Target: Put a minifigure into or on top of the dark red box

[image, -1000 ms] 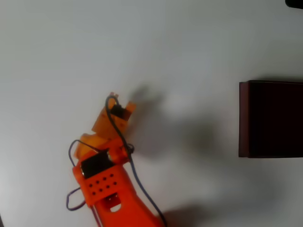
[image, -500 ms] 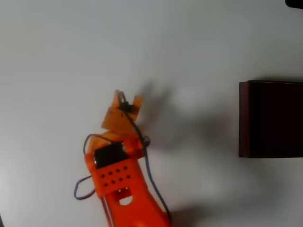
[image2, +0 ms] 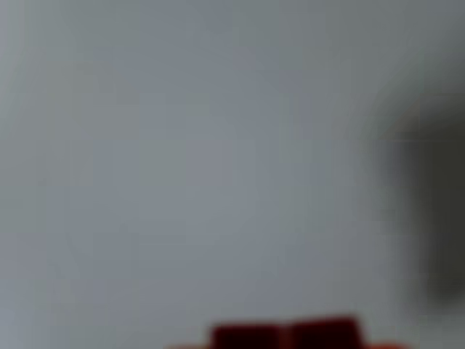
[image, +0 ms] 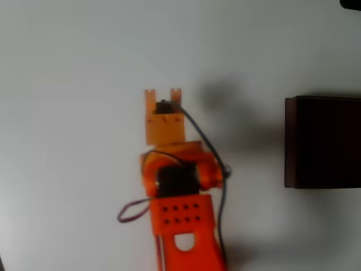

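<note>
In the overhead view my orange gripper [image: 162, 95] points toward the far side of the white table, left of centre. Its two tips stand a small gap apart, with a dark part between them. In the blurred wrist view the minifigure [image2: 287, 334] is a small red shape at the bottom edge, where my fingers meet, and the gripper looks shut on it. The dark red box [image: 321, 141] stands at the right edge of the overhead view, with maroon walls and a near-black inside. It is well to the right of my gripper and apart from it.
The white table [image: 84, 68] is bare around the arm. My arm's shadow [image: 237, 118] lies between the gripper and the box. A dark blurred patch [image2: 429, 203] sits at the right of the wrist view. A small dark object [image: 351, 3] is at the top right corner.
My arm has swung to the right, toward the box, and the gripper has turned from pointing up-right to pointing straight up the picture. The box has not moved.
</note>
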Controlling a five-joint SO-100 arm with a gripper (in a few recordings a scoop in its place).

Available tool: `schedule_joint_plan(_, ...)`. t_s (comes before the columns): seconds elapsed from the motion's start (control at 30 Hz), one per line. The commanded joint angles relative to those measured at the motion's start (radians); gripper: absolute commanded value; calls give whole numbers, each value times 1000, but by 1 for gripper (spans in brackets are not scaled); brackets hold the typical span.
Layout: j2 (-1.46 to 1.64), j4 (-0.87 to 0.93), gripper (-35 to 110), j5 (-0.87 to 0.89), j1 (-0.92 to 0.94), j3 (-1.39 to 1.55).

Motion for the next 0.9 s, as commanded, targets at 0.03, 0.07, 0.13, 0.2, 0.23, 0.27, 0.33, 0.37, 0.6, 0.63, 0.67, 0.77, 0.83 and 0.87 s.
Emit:
schedule_joint_plan(0.03, 155, 57, 0, -166, 72, -43)
schedule_joint_plan(0.07, 179, 66, 0, -204, 92, -43)
schedule_joint_plan(0.13, 222, 80, 0, -293, 138, -52)
schedule_joint_plan(0.2, 249, 118, 0, -382, 186, -80)
schedule_joint_plan(0.23, 268, 130, 0, -425, 209, -89)
schedule_joint_plan(0.27, 298, 132, 0, -466, 230, -92)
schedule_joint_plan(0.33, 362, 127, 0, -541, 275, -86)
schedule_joint_plan(0.37, 390, 123, 0, -581, 298, -83)
schedule_joint_plan(0.6, 431, 89, 0, -856, 489, -120)
schedule_joint_plan(0.63, 407, 83, 0, -894, 508, -144)
schedule_joint_plan(0.67, 374, 78, 0, -927, 523, -173)
schedule_joint_plan(0.77, 264, 72, 0, -1003, 566, -259)
schedule_joint_plan(0.83, 201, 54, 0, -1045, 591, -299)
schedule_joint_plan(0.87, 178, 40, 0, -1062, 603, -313)
